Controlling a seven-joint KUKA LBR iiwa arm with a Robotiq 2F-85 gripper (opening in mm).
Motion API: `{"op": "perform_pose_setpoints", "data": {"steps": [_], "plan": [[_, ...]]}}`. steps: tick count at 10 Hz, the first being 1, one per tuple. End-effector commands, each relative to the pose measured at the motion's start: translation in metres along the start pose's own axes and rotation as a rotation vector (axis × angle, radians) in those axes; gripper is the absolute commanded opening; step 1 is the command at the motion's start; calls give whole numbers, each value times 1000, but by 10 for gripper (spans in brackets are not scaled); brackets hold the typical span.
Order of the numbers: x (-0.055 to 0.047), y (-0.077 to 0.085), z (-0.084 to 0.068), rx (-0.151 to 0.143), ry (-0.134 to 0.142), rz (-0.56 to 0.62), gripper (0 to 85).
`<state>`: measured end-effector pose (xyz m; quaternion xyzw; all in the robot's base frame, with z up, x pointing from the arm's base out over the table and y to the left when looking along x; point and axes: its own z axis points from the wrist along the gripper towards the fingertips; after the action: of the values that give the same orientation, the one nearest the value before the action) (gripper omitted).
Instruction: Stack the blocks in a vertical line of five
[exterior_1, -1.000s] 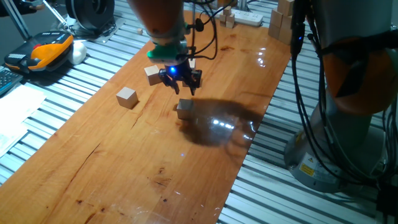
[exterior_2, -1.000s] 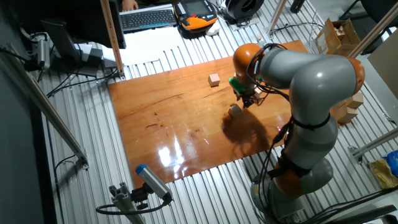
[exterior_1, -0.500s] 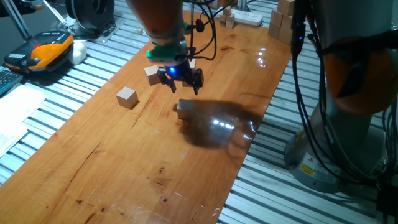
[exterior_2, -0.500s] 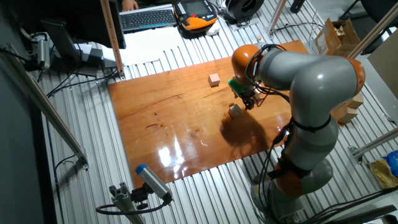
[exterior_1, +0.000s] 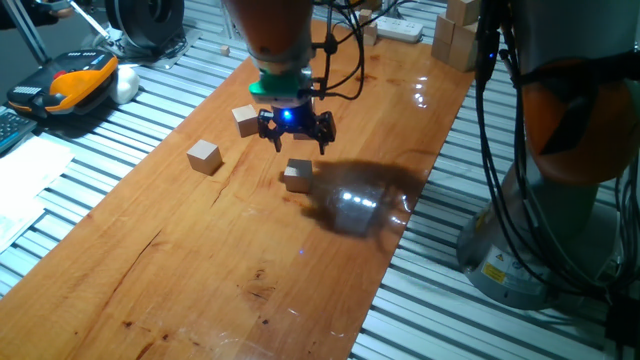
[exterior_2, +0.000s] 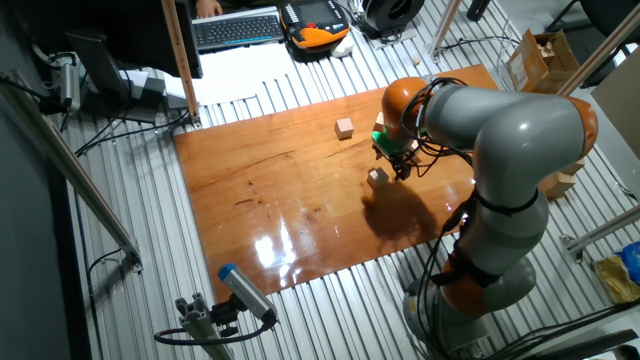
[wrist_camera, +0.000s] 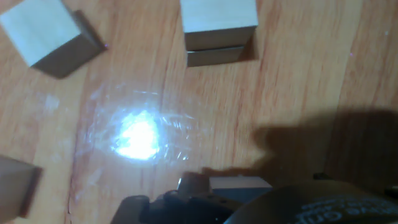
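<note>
Several small tan wooden blocks show on the wooden table (exterior_1: 200, 260): one (exterior_1: 204, 156) at the left, one (exterior_1: 246, 120) farther back, one (exterior_1: 298, 175) just below my gripper (exterior_1: 295, 140), and another partly hidden behind it. My gripper hangs above the table with its fingers spread, open and empty. From the other side, the gripper (exterior_2: 397, 168) is just right of a block (exterior_2: 377, 177), and another block (exterior_2: 345, 127) lies farther back. The hand view shows a block (wrist_camera: 46, 34) at top left, two stacked blocks at top centre, and a block's edge (wrist_camera: 15, 183) at lower left.
Larger pale wooden blocks (exterior_1: 455, 35) and a white power strip (exterior_1: 398, 30) sit at the table's far end. An orange and black device (exterior_1: 75, 80) lies off the left side. The arm's base (exterior_1: 540, 240) stands at the right, and the table's right edge runs well clear of the gripper.
The arm and gripper have shifted a little to the right, now open wider and still above the same block. No block has moved.
</note>
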<state>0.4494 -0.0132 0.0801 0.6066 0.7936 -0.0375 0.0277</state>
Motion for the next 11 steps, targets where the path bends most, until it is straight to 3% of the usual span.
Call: {"op": "perform_pose_setpoints", "data": {"steps": [1, 4, 8, 9, 11], "plan": [[0, 0, 0, -5, 10, 16, 850], [1, 1, 2, -19, 23, 20, 850], [7, 3, 10, 7, -5, 12, 850], [10, 2, 13, 30, -29, 10, 850], [11, 2, 13, 32, -30, 13, 850]]}}
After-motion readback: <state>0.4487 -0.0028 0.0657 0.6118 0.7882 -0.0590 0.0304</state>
